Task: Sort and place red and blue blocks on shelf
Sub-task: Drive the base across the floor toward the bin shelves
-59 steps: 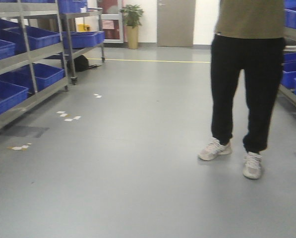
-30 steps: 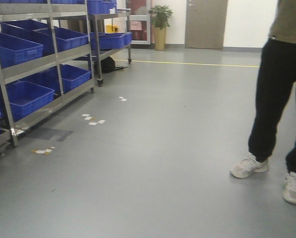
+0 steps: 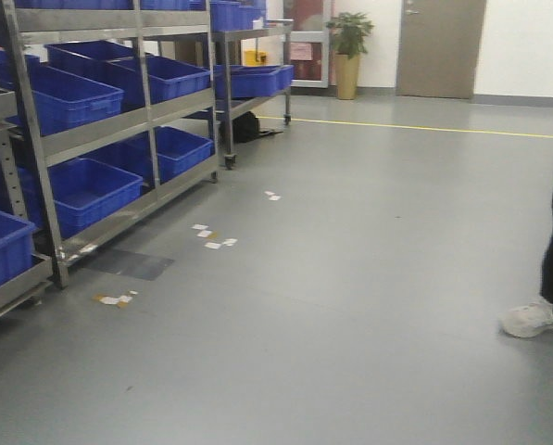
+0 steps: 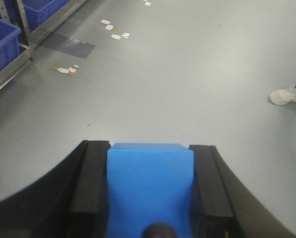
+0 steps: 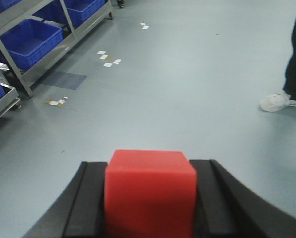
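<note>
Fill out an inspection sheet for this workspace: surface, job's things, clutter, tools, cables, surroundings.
Surface: grey floor, smooth, with a yellow line across the far end.
Job's things: blue block and red block, both off the shelf, which stands at the left holding blue bins.
Clutter: paper scraps on the floor beside the shelf; a black bag under the far rack.
Grippers: left tool shut on the blue block; right tool shut on the red block.
Cables: nothing seen.
Surroundings: a person's shoe at the right edge; plant and door at the back.
</note>
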Tool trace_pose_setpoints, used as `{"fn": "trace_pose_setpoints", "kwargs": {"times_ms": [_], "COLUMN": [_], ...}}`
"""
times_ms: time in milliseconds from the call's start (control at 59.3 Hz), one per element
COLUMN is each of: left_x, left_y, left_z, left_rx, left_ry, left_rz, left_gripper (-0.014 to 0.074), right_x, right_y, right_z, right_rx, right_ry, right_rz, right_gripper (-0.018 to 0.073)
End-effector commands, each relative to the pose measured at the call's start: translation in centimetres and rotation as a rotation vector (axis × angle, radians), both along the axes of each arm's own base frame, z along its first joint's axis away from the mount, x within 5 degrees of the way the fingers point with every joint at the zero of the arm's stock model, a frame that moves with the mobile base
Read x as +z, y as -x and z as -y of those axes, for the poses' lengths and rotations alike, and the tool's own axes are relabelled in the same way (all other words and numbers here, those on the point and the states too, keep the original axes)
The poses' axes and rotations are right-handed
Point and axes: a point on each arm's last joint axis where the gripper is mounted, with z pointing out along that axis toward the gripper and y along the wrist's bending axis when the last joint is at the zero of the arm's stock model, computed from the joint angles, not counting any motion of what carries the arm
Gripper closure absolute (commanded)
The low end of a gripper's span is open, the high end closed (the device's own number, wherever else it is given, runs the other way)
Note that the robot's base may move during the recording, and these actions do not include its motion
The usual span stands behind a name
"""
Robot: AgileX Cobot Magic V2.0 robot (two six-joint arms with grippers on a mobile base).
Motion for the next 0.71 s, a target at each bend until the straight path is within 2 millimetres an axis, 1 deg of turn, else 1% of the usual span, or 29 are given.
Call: {"fn": "trace_pose_setpoints", "kwargs": {"times_ms": [0,691], "left_x": [1.67,1.67], "left_y": [-0.20,-0.20], "left_z": [0.06,0.06], "left_rx": [-0.004,-0.004], "left_ry": [0.021,0.021], "left_rz": [0.111,0.111], "left_gripper": [0.0474,0.0474], "right_x": [1.84,1.83], "right_y": [-0.11,-0.10], "right_z": [0.08,0.08], "right_rx": [-0.006,-0.006], "right_ry": [-0.002,-0.002], "right_rz": [0.123,0.122], "right_gripper": [0.0501,0.0501]}}
